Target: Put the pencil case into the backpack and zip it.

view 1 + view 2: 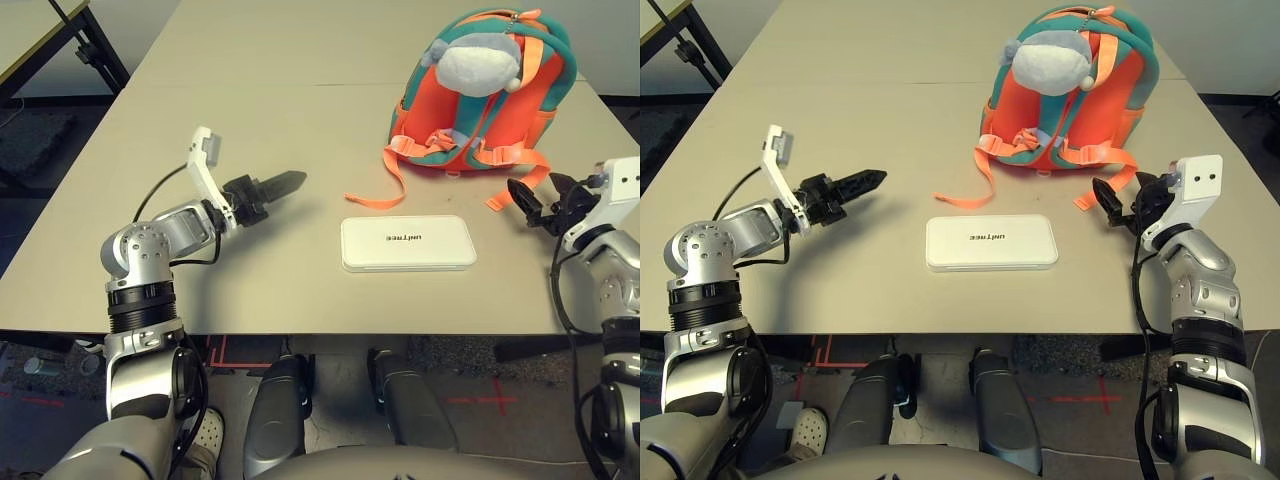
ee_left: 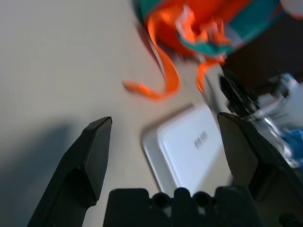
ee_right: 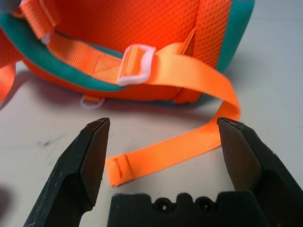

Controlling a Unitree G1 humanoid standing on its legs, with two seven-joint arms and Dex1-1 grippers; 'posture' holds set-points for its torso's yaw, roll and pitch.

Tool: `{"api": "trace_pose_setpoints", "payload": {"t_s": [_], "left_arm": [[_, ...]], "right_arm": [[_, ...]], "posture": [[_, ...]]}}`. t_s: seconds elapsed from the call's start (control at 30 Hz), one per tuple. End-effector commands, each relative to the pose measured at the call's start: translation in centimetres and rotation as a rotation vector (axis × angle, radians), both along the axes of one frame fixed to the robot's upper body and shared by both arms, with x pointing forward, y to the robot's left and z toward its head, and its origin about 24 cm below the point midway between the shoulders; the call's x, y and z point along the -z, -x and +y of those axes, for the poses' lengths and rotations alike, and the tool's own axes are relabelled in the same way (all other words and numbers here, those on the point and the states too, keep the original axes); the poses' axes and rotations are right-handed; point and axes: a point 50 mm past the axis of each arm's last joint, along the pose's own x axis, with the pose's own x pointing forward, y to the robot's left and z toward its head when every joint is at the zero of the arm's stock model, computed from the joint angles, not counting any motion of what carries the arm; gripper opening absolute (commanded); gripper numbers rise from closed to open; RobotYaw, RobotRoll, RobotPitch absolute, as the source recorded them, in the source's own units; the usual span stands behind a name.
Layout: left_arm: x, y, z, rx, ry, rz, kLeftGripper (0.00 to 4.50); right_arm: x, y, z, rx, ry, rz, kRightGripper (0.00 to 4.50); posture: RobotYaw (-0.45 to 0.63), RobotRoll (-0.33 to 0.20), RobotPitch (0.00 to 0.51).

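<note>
On the table, near edge: the pencil case (image 1: 408, 243) lies flat, white, its dark lettering reading upside down from the robot's side, a little right of the middle and just back from the near edge.
Backpack: the backpack (image 1: 480, 90) stands toward the far right of the table (image 1: 250, 100), orange with teal trim, a grey plush shape (image 1: 478, 58) on its front; it sits beyond the pencil case and apart from it.
Straps: orange straps (image 1: 385, 180) trail from the backpack's base onto the table; one loops toward the pencil case's far edge, and another strap end (image 3: 165, 153) lies flat at the backpack's right foot.
Left gripper: the left gripper (image 1: 280, 188) hangs over the table left of the pencil case, well apart from it, pointing roughly toward it; in the left wrist view its fingers (image 2: 90, 161) stand spread wide with nothing between them.
Right gripper: the right gripper (image 1: 1120, 200) sits near the table's right edge, just beside the backpack's trailing strap end; its fingers (image 3: 90, 156) stand wide apart and hold nothing, with the strap end lying on the table in front of them.
Contact: whether a right fingertip brushes the strap is hard to tell; it looks clear of it.
</note>
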Motion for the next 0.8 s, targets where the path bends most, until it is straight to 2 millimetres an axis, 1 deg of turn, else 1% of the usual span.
{"api": "trace_pose_setpoints", "payload": {"t_s": [0.03, 0.27, 0.37, 0.73, 0.8], "left_arm": [[0.5, 0.1, -0.5, 0.083, 0.063, 0.08, 4.46], [1.6, -0.3, -1.1, 0.164, 0.103, 0.167, 4.46], [2.3, -0.2, -1.4, 0.207, 0.075, 0.207, 4.46], [3.6, -0.9, -2.1, 0.256, 0.047, 0.286, 4.46], [3.8, -1.0, -2.1, 0.254, 0.05, 0.294, 4.46]], "right_arm": [[-0.1, 0.3, -0.2, -0.003, 0.028, 0.014, 4.5], [0.2, 0.5, 0.0, -0.005, 0.03, 0.025, 4.5], [0.4, 0.6, -0.2, -0.002, 0.031, 0.03, 4.5], [0.5, 1.1, -0.6, 0.006, 0.042, 0.041, 4.5], [0.7, 1.2, -0.7, -0.008, 0.07, 0.062, 4.5]], "posture": [[-0.11, 0.0, 0.166], [-0.12, 0.0, 0.167], [-0.12, 0.0, 0.167], [-0.14, 0.0, 0.167], [-0.13, 0.0, 0.168]]}}
